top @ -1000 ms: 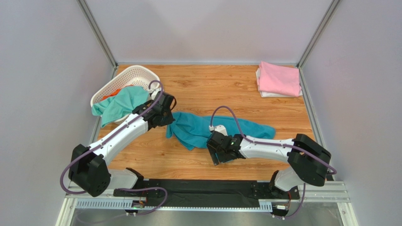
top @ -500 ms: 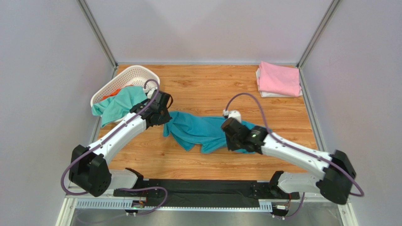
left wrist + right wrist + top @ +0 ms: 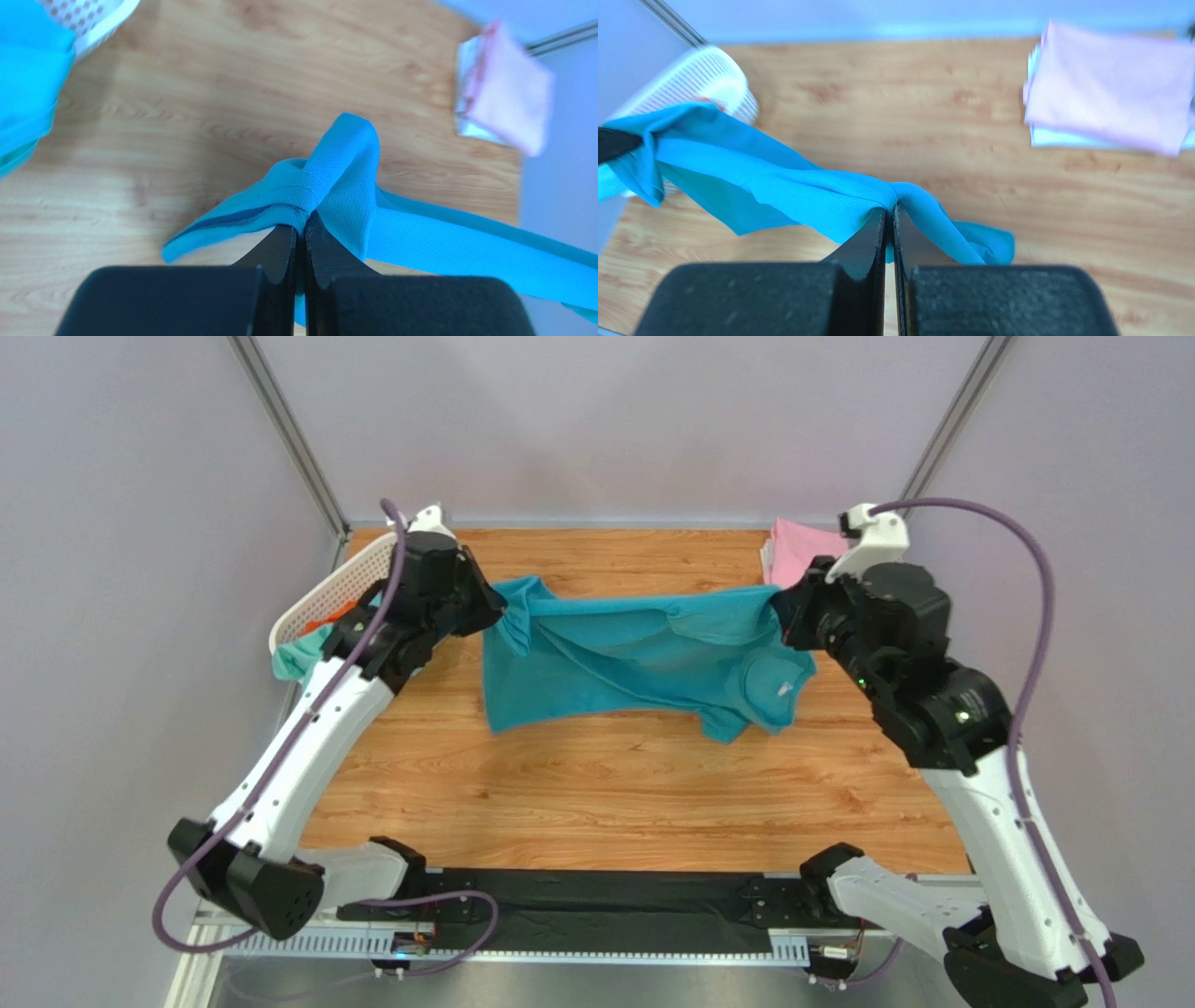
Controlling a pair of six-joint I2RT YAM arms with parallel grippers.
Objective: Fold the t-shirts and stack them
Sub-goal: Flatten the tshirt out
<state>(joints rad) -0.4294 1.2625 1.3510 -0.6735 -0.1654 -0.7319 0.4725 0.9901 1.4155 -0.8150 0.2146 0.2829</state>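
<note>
A teal-blue t-shirt (image 3: 631, 661) hangs stretched in the air between both arms, above the wooden table. My left gripper (image 3: 494, 609) is shut on its left end, and the left wrist view shows the fabric (image 3: 337, 189) pinched at the fingertips (image 3: 302, 225). My right gripper (image 3: 780, 611) is shut on the right end, with the cloth (image 3: 808, 192) bunched at its tips (image 3: 889, 208). A folded pink t-shirt (image 3: 800, 549) lies on a white one at the back right, partly hidden by the right arm. A mint-green t-shirt (image 3: 292, 661) and an orange one (image 3: 326, 623) sit in the basket.
The white lattice basket (image 3: 330, 591) stands at the back left, by the left wall. The pink and white stack (image 3: 1113, 87) lies near the right wall. Grey walls close in the table (image 3: 631, 784) on three sides.
Both arms have risen and moved apart, lifting the teal-blue t-shirt off the table and spreading it. The right gripper came in, shut on the shirt's right end and swung to the back right.
</note>
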